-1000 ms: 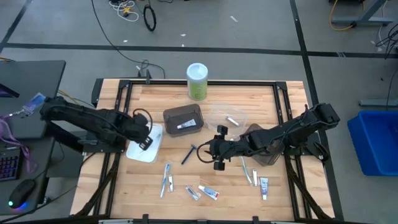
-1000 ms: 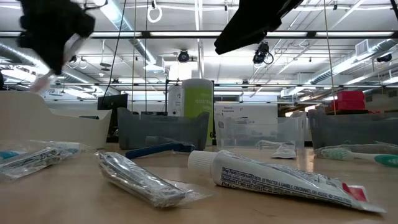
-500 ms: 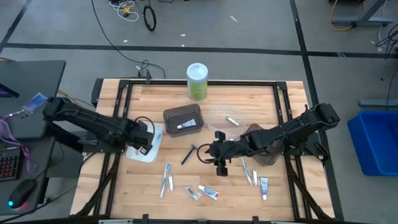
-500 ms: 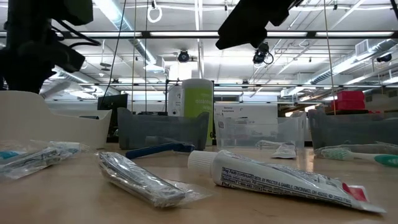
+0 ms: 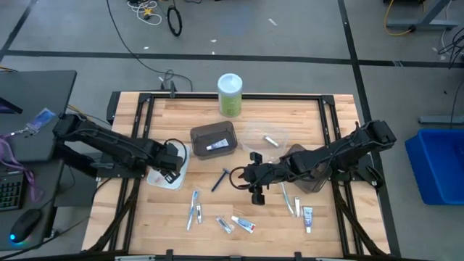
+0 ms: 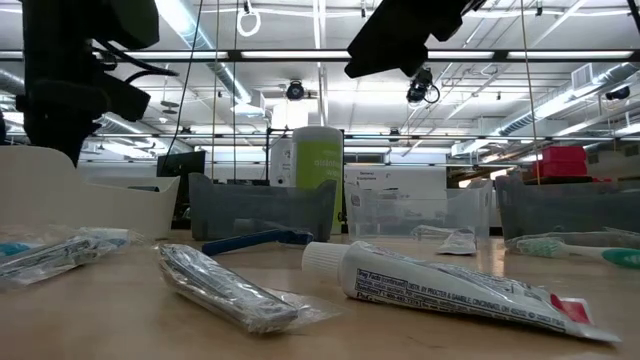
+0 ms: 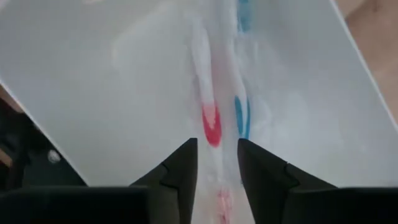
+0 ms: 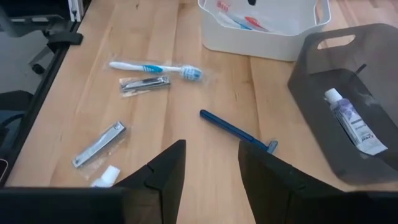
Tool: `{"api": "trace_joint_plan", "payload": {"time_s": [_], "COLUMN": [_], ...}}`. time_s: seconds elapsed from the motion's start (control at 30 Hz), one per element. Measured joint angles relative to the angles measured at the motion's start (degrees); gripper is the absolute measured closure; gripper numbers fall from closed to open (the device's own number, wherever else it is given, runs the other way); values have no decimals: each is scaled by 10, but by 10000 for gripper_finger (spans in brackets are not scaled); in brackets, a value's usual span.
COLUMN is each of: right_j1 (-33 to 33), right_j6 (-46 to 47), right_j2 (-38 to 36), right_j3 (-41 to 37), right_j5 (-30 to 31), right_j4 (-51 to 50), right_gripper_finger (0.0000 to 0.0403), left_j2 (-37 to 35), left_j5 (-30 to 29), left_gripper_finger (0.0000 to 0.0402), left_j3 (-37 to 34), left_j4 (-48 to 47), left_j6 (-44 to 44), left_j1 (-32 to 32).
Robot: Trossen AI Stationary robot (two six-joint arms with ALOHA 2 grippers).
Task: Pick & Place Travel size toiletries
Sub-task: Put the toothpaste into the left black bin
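Note:
My left gripper [image 7: 217, 146] points down into the white tray [image 5: 163, 177] at the table's left, open. A clear-wrapped pair of toothbrushes [image 7: 211, 118], one red and one blue, lies on the tray floor, and its end runs between the fingers. My right gripper [image 8: 211, 144] hangs open above the table's middle [image 5: 255, 190], holding nothing. Below and beyond it lie a blue razor [image 8: 239, 132], a wrapped toothbrush [image 8: 155, 68] and two silvery packets [image 8: 99, 144]. More toiletries lie near the front edge: a tube [image 5: 244, 223], a packet [image 5: 224, 224] and toothbrushes [image 5: 194, 206].
A dark tray [image 5: 214, 139] with a tube in it stands at the table's centre back, a clear tray [image 5: 267, 138] to its right. Another dark tray [image 5: 308, 174] sits under the right arm. A green canister [image 5: 230, 94] stands at the far edge.
My left gripper has gone down into the white tray. The pale packet that hung below it a second ago is now hidden behind the tray wall in the low view.

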Motion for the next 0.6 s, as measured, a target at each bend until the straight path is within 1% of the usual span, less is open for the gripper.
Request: {"api": "trace_joint_plan", "payload": {"time_s": [0.13, 0.27, 0.37, 0.43, 0.5, 0.6], "right_j1": [0, -2, -2, -2, -2, -3], "right_j6": [0, 0, 0, -1, -2, -1], "right_j2": [0, 0, 0, 0, 0, 0], "right_j3": [0, 0, 0, 0, 0, 0], "right_j5": [0, 2, 24, 48, 65, 60], "right_j4": [2, 0, 1, 4, 4, 2], "right_gripper_finger": [247, 249, 249, 249, 251, 251], "left_j2": [-2, -2, -2, -2, -2, -2], "left_j5": [-11, -16, -54, -91, -119, -117], "left_gripper_finger": [263, 263, 263, 263, 262, 262], "left_j3": [7, 39, 74, 91, 101, 102], "left_j4": [7, 7, 23, 59, 130, 260], "left_j6": [11, 34, 51, 73, 110, 185], "left_j1": [2, 3, 2, -4, -14, -32]}}
